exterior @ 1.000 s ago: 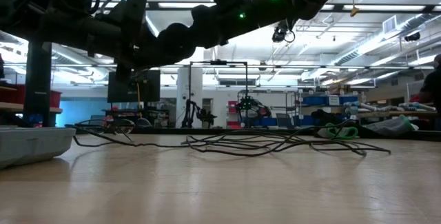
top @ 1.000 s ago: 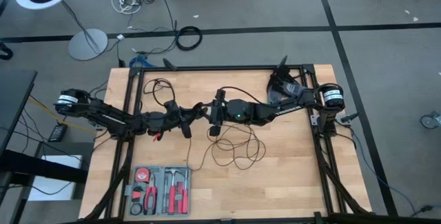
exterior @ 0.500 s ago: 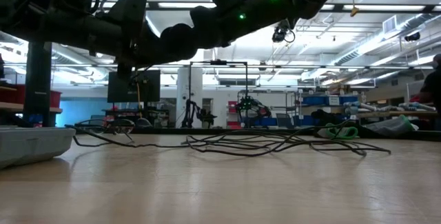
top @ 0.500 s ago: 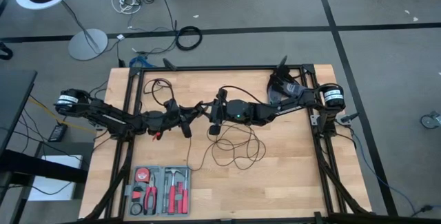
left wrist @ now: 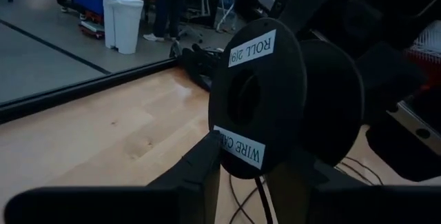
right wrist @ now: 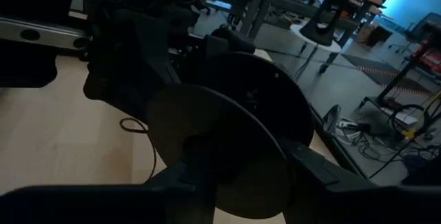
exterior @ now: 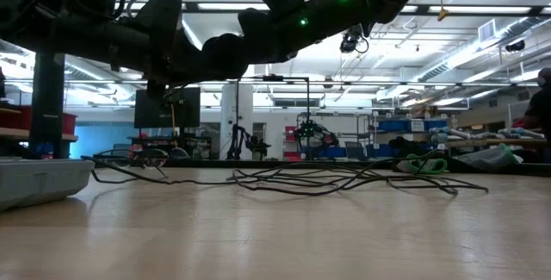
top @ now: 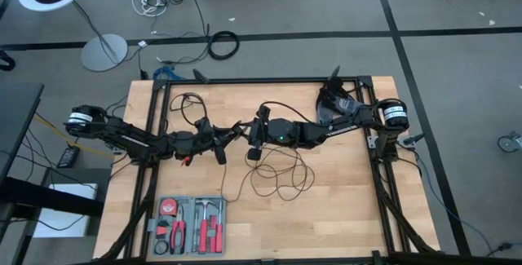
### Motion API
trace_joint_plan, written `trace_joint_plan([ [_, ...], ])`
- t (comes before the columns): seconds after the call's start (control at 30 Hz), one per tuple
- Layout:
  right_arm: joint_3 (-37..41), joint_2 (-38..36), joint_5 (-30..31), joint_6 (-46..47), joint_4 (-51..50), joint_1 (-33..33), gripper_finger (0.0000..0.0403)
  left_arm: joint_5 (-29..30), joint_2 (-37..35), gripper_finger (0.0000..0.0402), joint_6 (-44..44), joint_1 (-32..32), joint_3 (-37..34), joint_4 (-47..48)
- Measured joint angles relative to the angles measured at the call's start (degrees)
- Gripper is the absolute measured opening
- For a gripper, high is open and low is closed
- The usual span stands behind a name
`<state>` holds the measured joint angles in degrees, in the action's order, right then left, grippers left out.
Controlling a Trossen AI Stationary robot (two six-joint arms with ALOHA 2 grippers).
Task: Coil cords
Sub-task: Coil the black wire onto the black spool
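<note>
Both arms meet over the middle of the table (top: 351,208), above the surface.

Left gripper (top: 221,144): reaches in from the left. In its wrist view you see its two fingers (left wrist: 204,160) pressed to either side of a black spool (left wrist: 265,107), so it is clamped on the spool. The flange facing this camera carries two white labels. The spool is held edge-up, clear of the table.

Right gripper (top: 254,139): comes in from the right, just beside the left one. Its wrist view shows the same spool's other flange filling the space straight ahead of it. You cannot tell from here whether it is clamped on the flange or only set around it.

Cord (top: 281,179): most of it lies loose on the table in wide, untidy loops, just to the near side of the right gripper and below it. In the low view the loops (exterior: 327,178) lie flat on the wood under both arms, apart from them. A thin strand drops from the spool between the left fingers. Another small loop lies on the far side of the left arm.

A tool tray (top: 192,226) sits at the near left edge, well apart from the cord.
</note>
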<state>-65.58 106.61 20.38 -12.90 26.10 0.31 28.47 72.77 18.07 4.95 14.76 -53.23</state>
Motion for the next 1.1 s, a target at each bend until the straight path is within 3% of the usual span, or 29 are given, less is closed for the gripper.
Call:
trace_joint_plan([
  [0.33,0.07,0.07,1.35,2.99,-0.72,-0.05,0.0118,0.77,-0.09,0.0108,-2.87,0.17,0.0,0.07],
  [0.7,0.22,0.33,1.29,5.81,-2.89,-0.19,0.0114,9.47,-3.09,0.0108,-10.22,4.66,0.31,0.38],
  [1.1,0.2,0.31,-0.94,5.77,0.65,-0.14,0.0114,10.03,-3.17,0.0108,-5.9,4.4,0.22,5.23],
])
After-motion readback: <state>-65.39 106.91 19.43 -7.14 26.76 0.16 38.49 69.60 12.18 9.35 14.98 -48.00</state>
